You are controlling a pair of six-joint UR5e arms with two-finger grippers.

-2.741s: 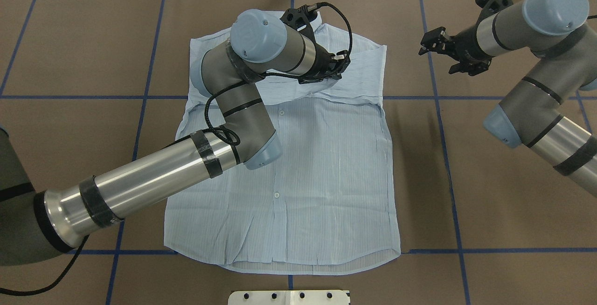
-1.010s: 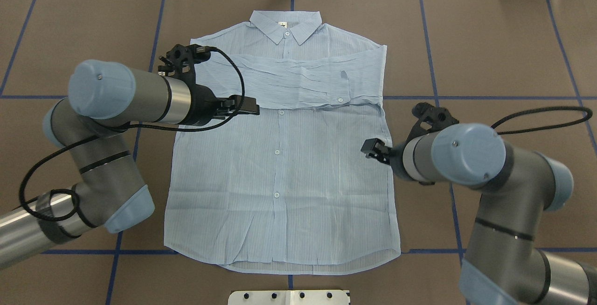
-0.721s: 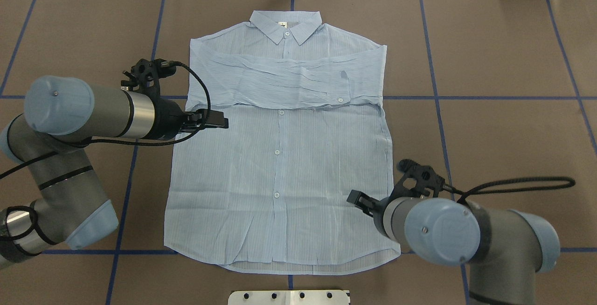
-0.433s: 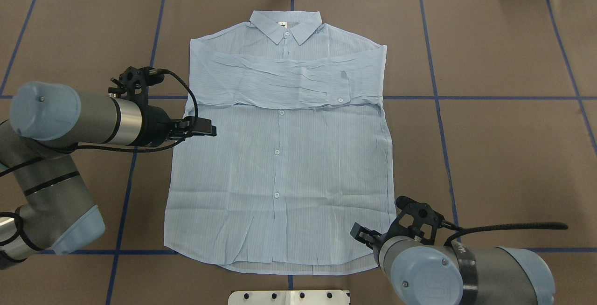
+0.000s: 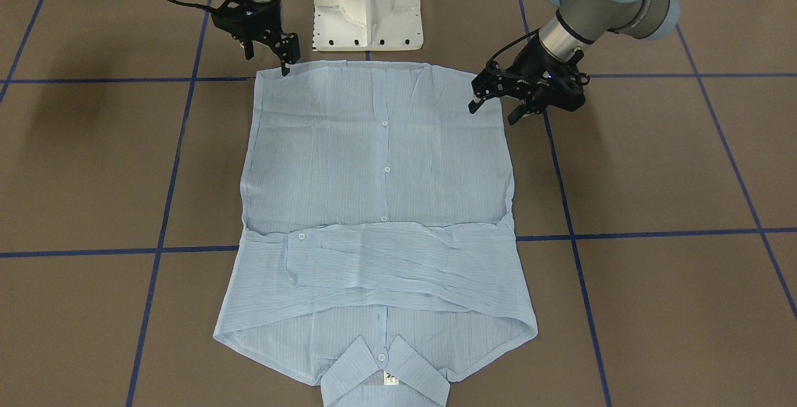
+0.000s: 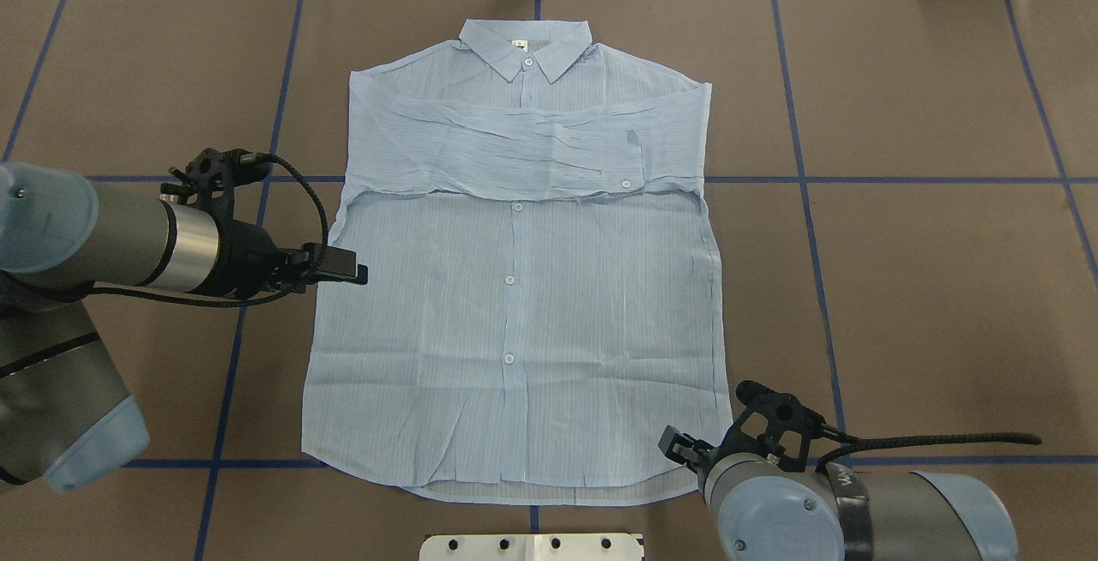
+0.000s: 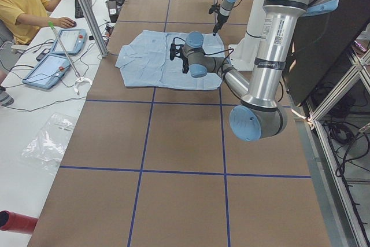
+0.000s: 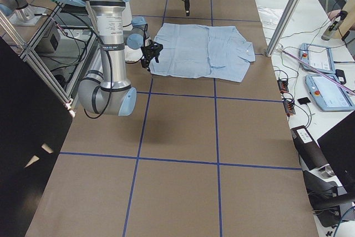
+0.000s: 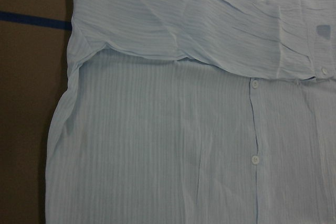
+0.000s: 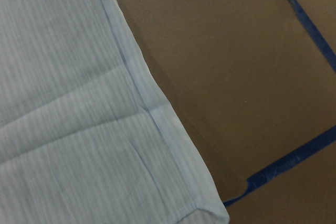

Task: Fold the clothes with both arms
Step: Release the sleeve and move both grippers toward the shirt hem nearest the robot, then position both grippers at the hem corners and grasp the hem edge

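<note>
Since a second earlier we had swung the left gripper (image 5: 492, 114) and right gripper (image 5: 266, 65) toward the hem (image 6: 532, 492). Both hung open, empty, by the shirt (image 6: 515, 329), flat on the table (image 6: 944, 286). Pinching only its thin top layer could skew our fold.

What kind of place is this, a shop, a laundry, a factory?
Most likely a robot test lab, not a laundry: a left arm and a right arm reach toward one shirt on a table gridded with blue tape lines, while a person sits at a side bench with tablets.
</note>
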